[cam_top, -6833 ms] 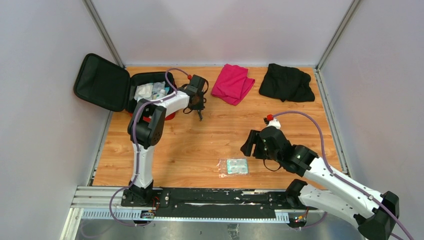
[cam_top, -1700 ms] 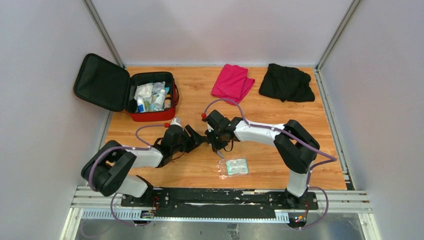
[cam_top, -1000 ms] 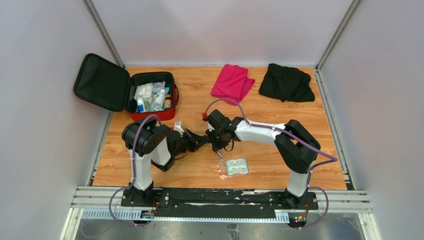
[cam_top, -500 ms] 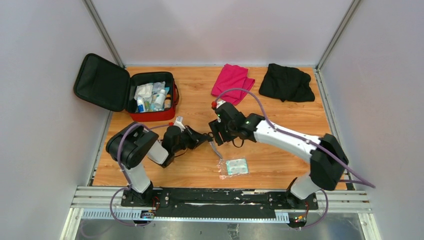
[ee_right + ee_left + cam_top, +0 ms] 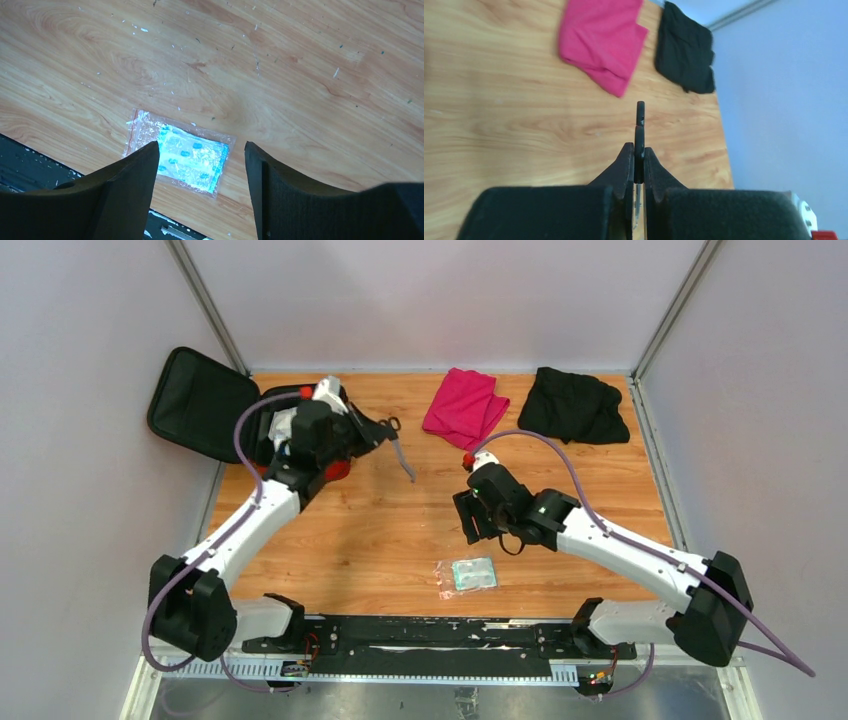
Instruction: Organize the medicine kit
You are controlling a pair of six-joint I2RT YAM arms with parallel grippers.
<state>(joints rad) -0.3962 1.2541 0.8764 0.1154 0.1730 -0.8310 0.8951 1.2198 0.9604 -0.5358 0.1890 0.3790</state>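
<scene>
Step (judged): carrying a loose item to the case; stowing not yet done.
Left gripper (image 5: 383, 430) (image 5: 639, 160): fingers pressed together on a thin tool (image 5: 403, 455) (image 5: 640, 120), black at the handle end and grey metal along the shaft. Possibly small scissors; cannot tell for certain.
Right gripper (image 5: 468, 518) (image 5: 200, 147): fingers spread, holding nothing, poised over a clear packet (image 5: 468, 574) (image 5: 177, 157) of blue-green blister tablets lying flat near the front edge.
Medicine kit (image 5: 195, 405): far-left corner of the table, lid thrown open to the left with its black lining up. The left arm hides most of the compartment; slivers of red wall show beneath it.
Key relation: in the top view the open compartment lies just left of the left gripper. The tool sticks out the opposite way, over bare wood, its long axis slanting toward the near right.
Nearer arm: left, right at the kit. The right arm is well apart from it.
Next move (judged): bring the tool back leftward over the compartment and line its length up with a free slot before letting go. Risk: the shaft catching on the rim.
Surface: wood-grain table (image 5: 400, 530), flat, with light specks in the right wrist view.
Room: pale walls on three sides. A pink cloth (image 5: 465, 405) (image 5: 601, 42) and a black cloth (image 5: 573, 405) (image 5: 685, 47) lie along the far edge, clear of the path.
</scene>
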